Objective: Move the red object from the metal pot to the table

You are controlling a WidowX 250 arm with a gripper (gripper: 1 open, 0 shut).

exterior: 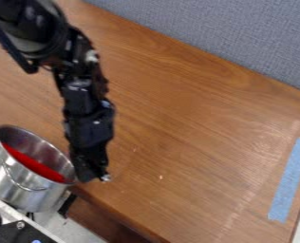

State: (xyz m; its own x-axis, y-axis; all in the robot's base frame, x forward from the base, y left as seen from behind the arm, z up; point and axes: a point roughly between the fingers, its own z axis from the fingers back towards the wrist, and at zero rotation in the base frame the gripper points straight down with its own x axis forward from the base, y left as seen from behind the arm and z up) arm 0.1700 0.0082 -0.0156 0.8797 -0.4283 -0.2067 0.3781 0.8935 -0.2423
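Observation:
The metal pot stands at the table's front left corner, shiny, with its body partly cut off by the frame's edge. The red object lies inside it, against the pot's near left wall. My gripper hangs on the black arm just to the right of the pot, low over the table near its front edge. Its fingers are shut and I see nothing between them. The arm's lower part stands close beside the pot's rim; whether they touch I cannot tell.
A strip of light blue tape lies near the table's right edge. A grey wall runs behind the table. Dark equipment sits below the front edge at the lower left.

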